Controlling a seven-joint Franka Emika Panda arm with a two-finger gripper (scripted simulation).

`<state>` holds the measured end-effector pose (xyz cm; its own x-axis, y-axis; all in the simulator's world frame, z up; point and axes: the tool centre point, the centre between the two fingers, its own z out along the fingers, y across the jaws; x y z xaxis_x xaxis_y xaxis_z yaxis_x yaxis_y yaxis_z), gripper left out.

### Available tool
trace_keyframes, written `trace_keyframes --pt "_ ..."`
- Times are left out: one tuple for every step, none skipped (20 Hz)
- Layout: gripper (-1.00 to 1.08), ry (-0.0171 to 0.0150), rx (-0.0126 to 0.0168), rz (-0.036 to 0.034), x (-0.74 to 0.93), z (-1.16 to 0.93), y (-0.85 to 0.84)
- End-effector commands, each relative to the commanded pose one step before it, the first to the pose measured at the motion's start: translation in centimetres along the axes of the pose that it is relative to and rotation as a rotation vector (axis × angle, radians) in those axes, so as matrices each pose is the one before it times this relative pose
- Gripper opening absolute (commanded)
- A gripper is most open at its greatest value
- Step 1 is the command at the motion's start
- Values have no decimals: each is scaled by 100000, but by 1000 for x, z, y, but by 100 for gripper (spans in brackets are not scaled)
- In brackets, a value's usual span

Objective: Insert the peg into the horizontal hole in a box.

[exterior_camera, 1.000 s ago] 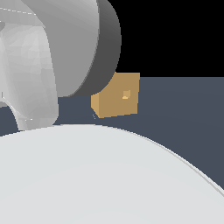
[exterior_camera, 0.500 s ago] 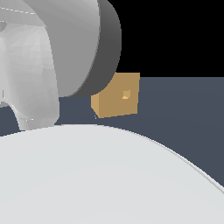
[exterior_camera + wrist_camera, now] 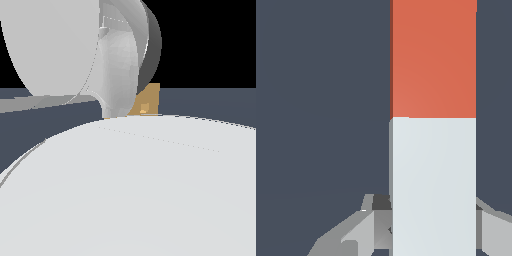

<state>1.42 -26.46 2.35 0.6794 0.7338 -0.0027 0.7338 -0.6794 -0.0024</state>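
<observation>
In the wrist view the peg fills the middle: its orange-red part points away from the gripper and its pale grey-white part runs down between the fingers. My gripper is shut on the white part, with a grey finger close on either side. In the exterior view only a sliver of the tan box shows behind the arm, with the small lighter hole low on its face. The gripper and peg are hidden in the exterior view.
Large white arm links and a rounded white link fill most of the exterior view. The dark blue-grey floor lies around the box and behind the peg in the wrist view.
The arm links have swung across the exterior view and now cover most of the box, which showed mostly clear before. The box itself has not moved.
</observation>
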Motion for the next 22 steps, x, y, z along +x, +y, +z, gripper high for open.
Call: trace_keyframes --pt "-100 110 -299 -5337 2005 -574 260" --pt "-100 -13 -13 -2521 907 -196 105" --pt "-100 -12 -14 -2726 981 -212 113" --pt "-100 -12 -15 -2943 1060 -228 120" --pt "-100 -11 -15 -3175 1144 -246 128" --pt "-100 -9 -15 -3424 1234 -264 136" --pt "-100 -8 -16 -3686 1330 -284 144" --pt "-100 -5 -15 -3720 1343 -285 145" --pt "-100 -3 -14 -3644 1316 -278 142" --pt "-100 -1 -13 -3569 1289 -272 139" --pt "-100 0 -12 -3500 1265 -266 136" --pt "-100 2 -10 -3433 1241 -260 134" --pt "-100 3 -9 -3370 1219 -254 131" --pt "-100 4 -9 -3308 1197 -249 128" --pt "-100 5 -8 -3251 1177 -243 126" --pt "-100 6 -7 -3196 1157 -238 123" --pt "-100 7 -6 -3145 1139 -234 121" --pt "-100 8 -5 -3098 1122 -230 118" --pt "-100 9 -5 -3055 1107 -226 116" --pt "-100 9 -4 -3012 1092 -222 113" --pt "-100 10 -3 -2967 1076 -218 111" --pt "-100 10 -3 -2917 1058 -213 108"
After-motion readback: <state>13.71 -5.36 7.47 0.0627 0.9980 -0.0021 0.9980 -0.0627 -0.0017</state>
